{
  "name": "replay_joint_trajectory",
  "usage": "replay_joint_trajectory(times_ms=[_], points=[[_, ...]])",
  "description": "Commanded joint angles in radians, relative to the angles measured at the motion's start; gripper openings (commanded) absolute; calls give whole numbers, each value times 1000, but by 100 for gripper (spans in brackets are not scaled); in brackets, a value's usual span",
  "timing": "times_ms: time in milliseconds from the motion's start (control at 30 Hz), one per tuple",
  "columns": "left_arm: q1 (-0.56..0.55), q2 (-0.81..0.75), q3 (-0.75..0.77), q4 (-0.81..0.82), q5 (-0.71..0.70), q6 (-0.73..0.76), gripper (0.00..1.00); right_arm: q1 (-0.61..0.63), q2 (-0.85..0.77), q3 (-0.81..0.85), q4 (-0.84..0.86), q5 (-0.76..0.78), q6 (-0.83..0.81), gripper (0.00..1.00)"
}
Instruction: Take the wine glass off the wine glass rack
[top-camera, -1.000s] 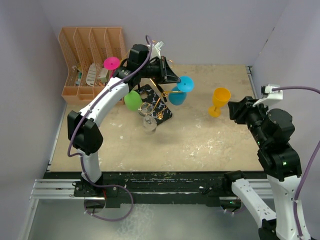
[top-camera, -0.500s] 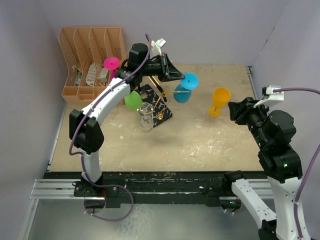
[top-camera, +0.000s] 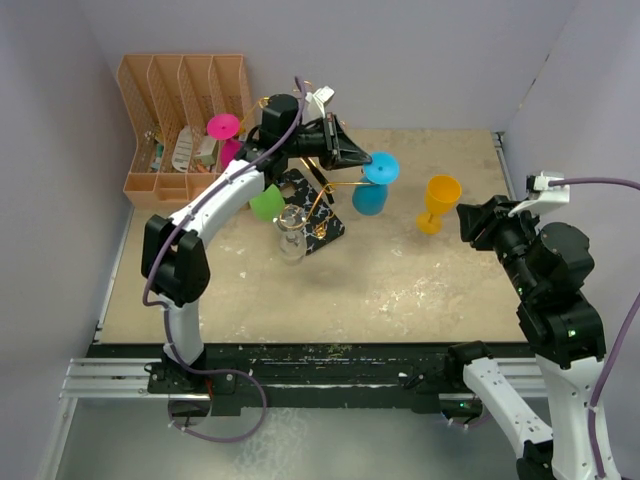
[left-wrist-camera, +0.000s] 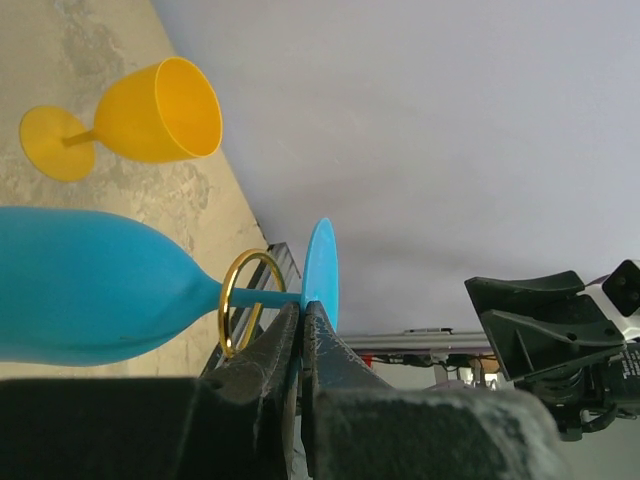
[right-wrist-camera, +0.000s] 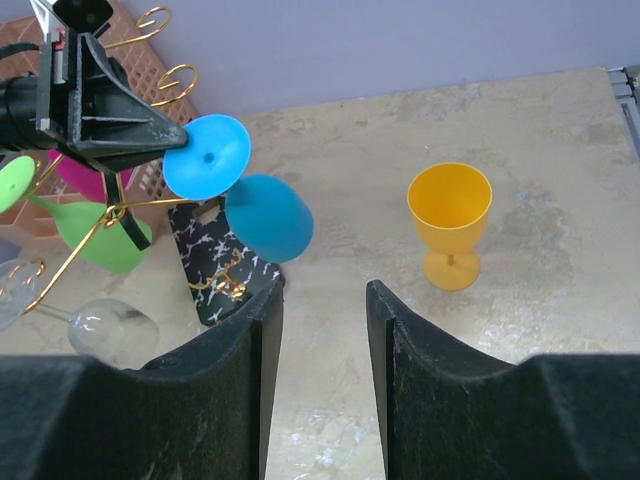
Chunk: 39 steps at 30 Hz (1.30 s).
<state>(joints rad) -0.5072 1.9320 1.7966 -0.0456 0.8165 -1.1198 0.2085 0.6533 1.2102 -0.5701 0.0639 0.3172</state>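
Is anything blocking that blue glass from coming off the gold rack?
Yes: the rack's gold curl rings the stem of the blue glass, between bowl and foot. The left hand pinches the foot; nothing else visibly blocks it.

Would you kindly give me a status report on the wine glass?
Left gripper shut on blue wine glass foot. Stem through gold ring of wine glass rack. Right gripper open, clear. Yellow glass standing apart, not obstructing.
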Motion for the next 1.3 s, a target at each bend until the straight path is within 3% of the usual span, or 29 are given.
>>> replay_joint_trajectory(times_ms=[0,367,800,1267], points=[[-7,-41,-31,82,31,-22,5,3,-8,17,46,-8,8,42],[8,-184,-111,17,-47,39,4,3,-9,7,53,-27,23,41],[67,-292,-125,-144,-287,158,3,3,-7,11,59,-34,31,41],[65,-131,-81,291,-211,-88,4,3,8,-17,80,-37,31,41]])
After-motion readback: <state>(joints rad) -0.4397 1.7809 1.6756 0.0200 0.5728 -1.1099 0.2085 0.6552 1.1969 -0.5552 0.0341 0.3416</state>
